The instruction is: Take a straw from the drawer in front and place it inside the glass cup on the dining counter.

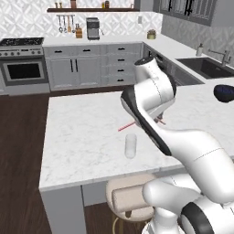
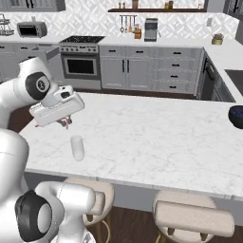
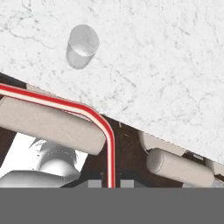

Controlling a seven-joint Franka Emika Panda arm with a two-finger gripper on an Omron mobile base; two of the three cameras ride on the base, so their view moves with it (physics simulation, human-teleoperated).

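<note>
The counter (image 1: 82, 137) spreads wide and white, with the stools (image 2: 192, 216) tucked under its near edge. The arm reaches over the counter's near left part, and its gripper (image 3: 110, 183) hangs above the marble with its jaws clamped together on the straw (image 3: 94, 116), which rises between the tips, bends sharply and runs off sideways in the hand view. From the left base view the straw (image 1: 126, 126) shows as a thin red line poking out beside the wrist, above the counter and not touching it.

The cup (image 1: 130, 145) stands upright near the counter's near edge, towards its left corner, apart from the straw and empty as far as can be seen. It sits just below and in front of the hand in the right base view (image 2: 77, 147).

The step in hand looks like carrying the straw to the cup. To do it well, turn the wrist so the long free end points down, centre that end over the cup's mouth, lower it well inside, and only then let go, slowly, so the light cup isn't tipped.
</note>
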